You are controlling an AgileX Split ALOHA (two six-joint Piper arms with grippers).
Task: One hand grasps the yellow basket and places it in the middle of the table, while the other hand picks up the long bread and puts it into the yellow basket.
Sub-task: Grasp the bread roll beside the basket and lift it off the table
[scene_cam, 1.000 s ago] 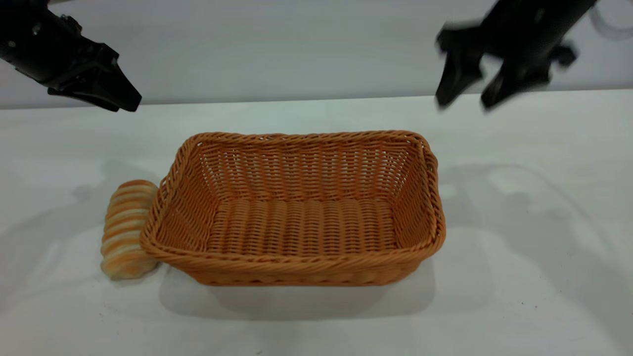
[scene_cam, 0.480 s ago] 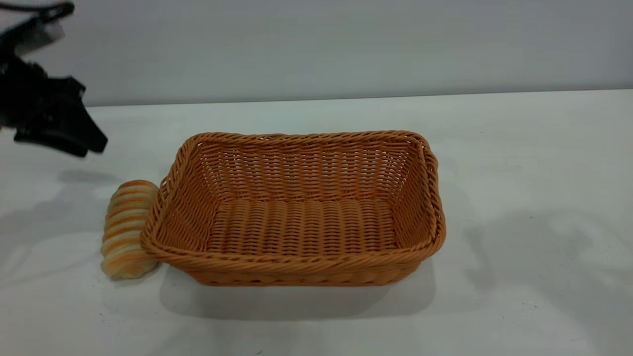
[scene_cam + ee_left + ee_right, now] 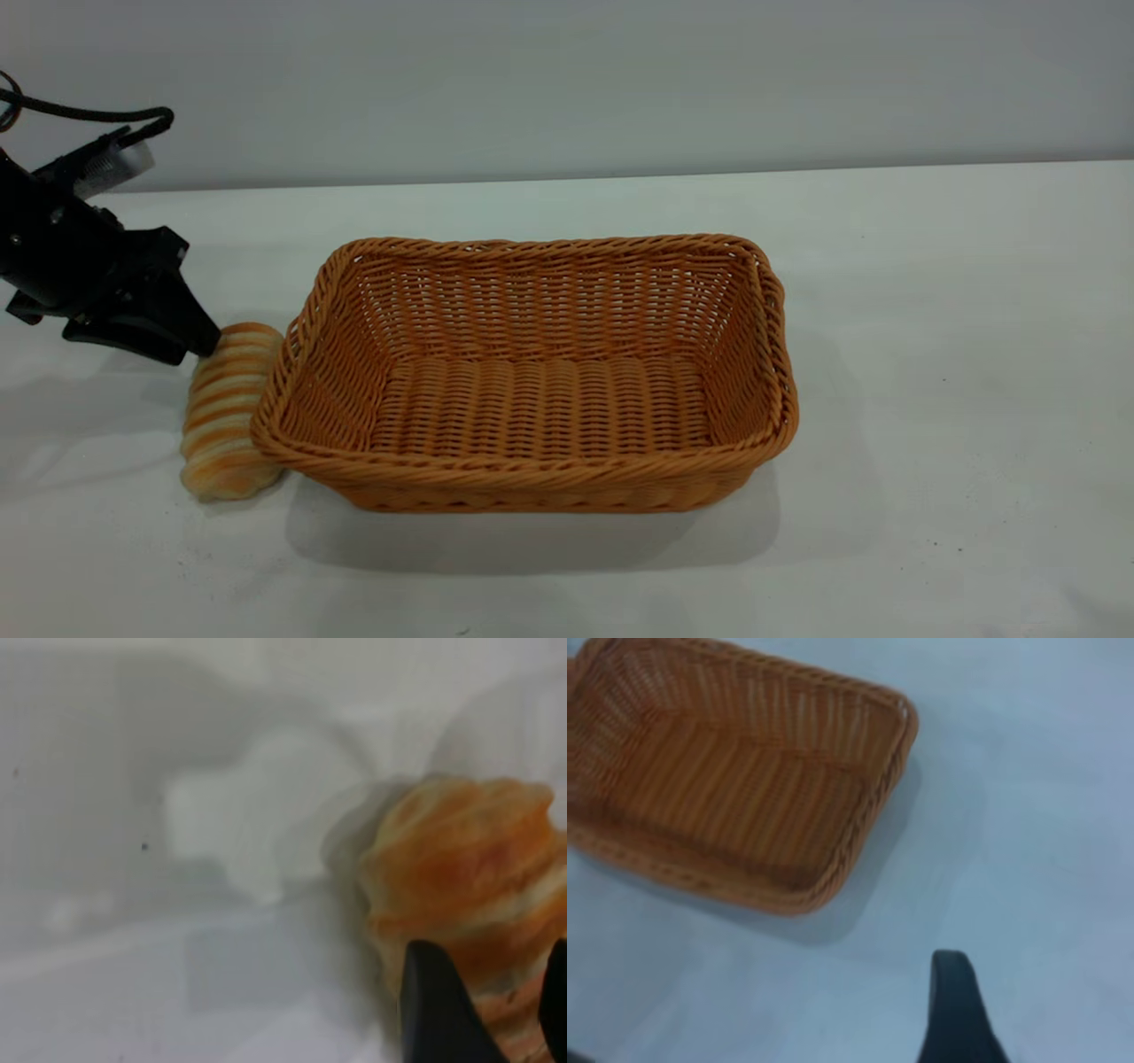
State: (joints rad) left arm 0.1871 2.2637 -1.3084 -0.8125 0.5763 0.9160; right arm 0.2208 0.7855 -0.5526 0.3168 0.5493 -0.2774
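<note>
Table: your white table [image 3: 930, 354] carries the yellow basket [image 3: 540, 461] near its middle and the long bread [image 3: 221, 416] beside it, under a plain grey wall.
Yellow basket: it sits upright and open, with nothing inside it.
Long bread: it lies on the table against the basket's left end wall, its near end tucked partly under the flared rim.
Left pincer: your left pincer [image 3: 190, 341] is low at the table's left edge, its tip at the far end of the bread; in your left wrist view two dark fingers [image 3: 438, 1014] stand apart over the loaf [image 3: 469, 904], not closed on it.
Right pincer: out of your exterior view; your right wrist view shows one dark finger [image 3: 955, 1014] and just the tip of the other, well apart, high above the table, off the basket [image 3: 833, 877], so it is open.
</note>
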